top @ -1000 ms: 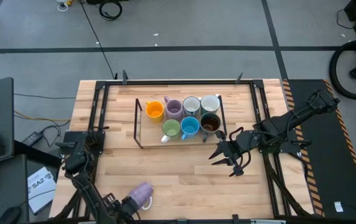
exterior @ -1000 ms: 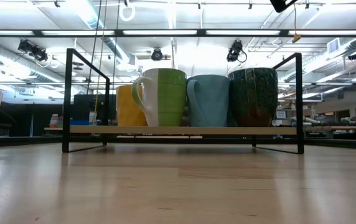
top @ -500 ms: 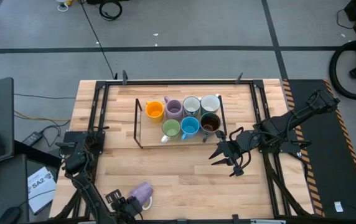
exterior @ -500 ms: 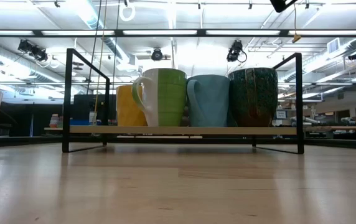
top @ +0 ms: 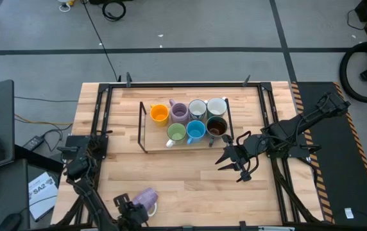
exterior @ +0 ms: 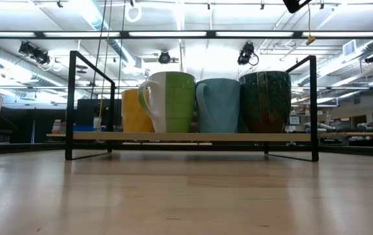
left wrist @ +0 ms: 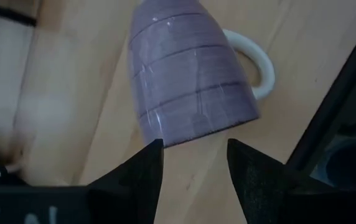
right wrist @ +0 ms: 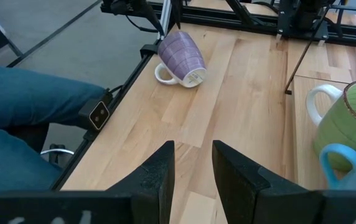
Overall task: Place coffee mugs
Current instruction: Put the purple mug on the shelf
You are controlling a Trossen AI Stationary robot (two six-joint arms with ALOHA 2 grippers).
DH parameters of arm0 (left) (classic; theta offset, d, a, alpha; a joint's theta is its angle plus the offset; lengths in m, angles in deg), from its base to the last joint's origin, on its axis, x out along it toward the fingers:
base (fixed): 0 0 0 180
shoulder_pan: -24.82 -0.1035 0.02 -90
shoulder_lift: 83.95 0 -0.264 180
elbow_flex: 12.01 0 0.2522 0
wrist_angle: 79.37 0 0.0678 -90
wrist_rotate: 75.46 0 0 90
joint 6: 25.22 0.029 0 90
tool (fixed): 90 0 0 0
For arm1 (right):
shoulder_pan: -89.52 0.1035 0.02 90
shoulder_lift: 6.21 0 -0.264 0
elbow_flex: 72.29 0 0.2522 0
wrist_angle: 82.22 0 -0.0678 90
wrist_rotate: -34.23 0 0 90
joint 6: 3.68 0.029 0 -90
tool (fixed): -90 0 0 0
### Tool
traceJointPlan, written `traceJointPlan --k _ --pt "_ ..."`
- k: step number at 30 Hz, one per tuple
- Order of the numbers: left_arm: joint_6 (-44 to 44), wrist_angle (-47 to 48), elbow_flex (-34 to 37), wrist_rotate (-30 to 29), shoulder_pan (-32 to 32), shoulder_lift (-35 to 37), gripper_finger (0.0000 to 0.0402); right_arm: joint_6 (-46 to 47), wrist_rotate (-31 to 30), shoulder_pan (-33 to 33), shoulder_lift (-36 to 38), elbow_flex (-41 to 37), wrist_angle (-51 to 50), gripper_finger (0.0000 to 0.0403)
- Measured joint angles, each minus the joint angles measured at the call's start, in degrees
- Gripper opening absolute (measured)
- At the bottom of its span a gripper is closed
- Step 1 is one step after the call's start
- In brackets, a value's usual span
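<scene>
Seven mugs stand on the rack [top: 142, 128] at upper centre of the high view. One lilac mug [top: 147, 200] lies on its side at lower left, just beside the left gripper [top: 128, 210], whose fingers are open and empty. Right gripper [top: 230, 162], right of centre, partly open, holds nothing.

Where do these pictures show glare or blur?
Low view: bright ceiling lights glare behind the rack, and the near table is soft. Left wrist view: the lilac mug is slightly blurred and its glaze shines. High view: even light.
</scene>
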Motion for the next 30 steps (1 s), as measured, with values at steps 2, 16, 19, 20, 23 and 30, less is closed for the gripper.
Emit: traceJointPlan --k 2,16,19,20,23,30 --pt "1.76 -0.02 0.00 0.43 0.00 0.00 0.0183 0.00 0.00 0.00 0.00 0.00 0.00 0.0113" --pt "7.36 0.00 0.02 -0.93 -0.45 0.00 0.0183 0.00 0.00 0.00 0.00 0.00 0.02 0.0113" --pt "10.67 0.00 0.02 -0.95 -0.66 0.00 0.0183 0.00 0.00 0.00 0.00 0.00 0.17 0.0113" --pt "11.23 0.00 0.04 -0.93 -0.70 0.00 0.0183 0.00 0.00 0.00 0.00 0.00 0.24 0.0113" --pt "12.91 0.00 0.04 -0.95 -0.76 0.00 0.0183 0.00 0.00 0.00 0.00 -0.02 0.32 0.0113" --pt "18.17 0.09 0.11 -0.50 -0.71 -1.95 0.0183 0.00 0.00 0.00 0.00 -0.02 0.42 0.0113"
